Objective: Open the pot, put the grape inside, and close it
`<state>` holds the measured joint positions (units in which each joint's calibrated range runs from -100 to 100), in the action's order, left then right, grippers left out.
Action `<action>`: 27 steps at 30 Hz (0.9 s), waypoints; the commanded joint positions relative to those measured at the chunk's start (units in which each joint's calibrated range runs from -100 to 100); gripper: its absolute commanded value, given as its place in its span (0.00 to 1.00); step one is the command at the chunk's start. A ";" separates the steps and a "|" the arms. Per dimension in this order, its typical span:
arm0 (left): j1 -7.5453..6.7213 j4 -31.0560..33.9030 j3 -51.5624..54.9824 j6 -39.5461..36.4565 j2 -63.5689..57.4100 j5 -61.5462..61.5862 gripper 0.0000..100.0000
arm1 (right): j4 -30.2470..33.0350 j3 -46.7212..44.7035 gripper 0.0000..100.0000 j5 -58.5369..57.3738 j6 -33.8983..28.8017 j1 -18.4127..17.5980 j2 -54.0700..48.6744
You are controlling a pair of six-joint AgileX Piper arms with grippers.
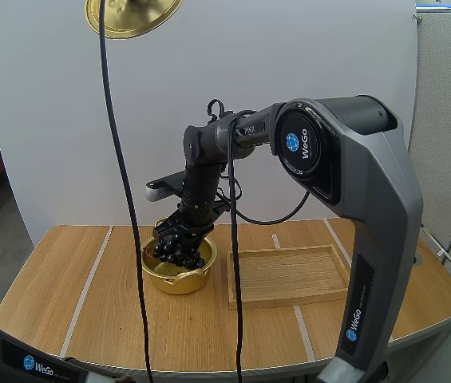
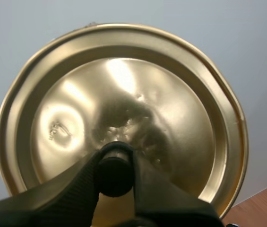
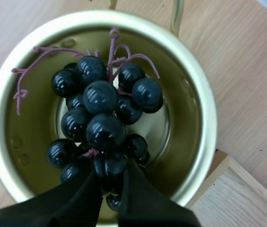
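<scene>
- High view: the right gripper (image 1: 182, 233), at centre-left of the frame, has its jaws closed on the top of the bunch of grapes (image 1: 179, 252). The bunch hangs straight below them into the mouth of the gold pot (image 1: 179, 279). The pot stands open on the table (image 1: 65, 295), just left of the wooden tray (image 1: 289, 275). The lid (image 1: 133, 16) is at the top edge, upper left of the frame, well above the pot and a little to its left.
- Left wrist view: the left gripper (image 2: 116, 158) has its jaws pinching the lid's black knob (image 2: 114, 177) from both sides, and the gold disc fans out beyond the fingertips. The lid is held up in the air, so the left arm is the one placed to close the pot.
- Right wrist view: the jaws are clamped on the near end of the bunch. Its long axis runs away from the fingertips toward the pot's floor. Every berry and the purple stem lie inside the rim's outline, roughly centred. I cannot tell whether the lowest berries touch the floor.
- Judgement: the grapes lie directly under the jaws and over the pot's opening, so letting go should need no sideways correction. After that, the lid has to travel down and slightly rightward onto the rim once the right arm is clear.
</scene>
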<state>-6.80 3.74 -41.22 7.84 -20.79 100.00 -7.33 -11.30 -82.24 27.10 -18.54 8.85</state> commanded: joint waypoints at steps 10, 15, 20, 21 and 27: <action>-0.14 0.83 -0.39 -0.58 -0.50 0.00 0.00 | 0.61 -0.24 0.00 1.60 0.50 -0.06 5.05; -0.14 0.83 -0.39 -0.58 -0.50 0.00 0.00 | -0.15 -0.24 0.00 1.80 0.50 -0.06 5.05; -0.14 0.83 -0.39 -0.58 -0.50 0.00 0.00 | -1.20 -0.24 0.00 2.36 0.50 -0.06 5.05; -0.14 0.83 -0.39 -0.58 -0.50 0.00 0.00 | -1.49 -0.24 0.00 2.36 0.50 -0.06 5.05; -0.14 0.83 -0.39 -0.58 -0.50 0.00 0.00 | -2.27 -0.24 0.00 2.98 0.50 -0.06 5.05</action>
<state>-6.80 3.74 -41.22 7.84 -20.79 100.00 -9.13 -10.82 -76.95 27.29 -18.60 13.22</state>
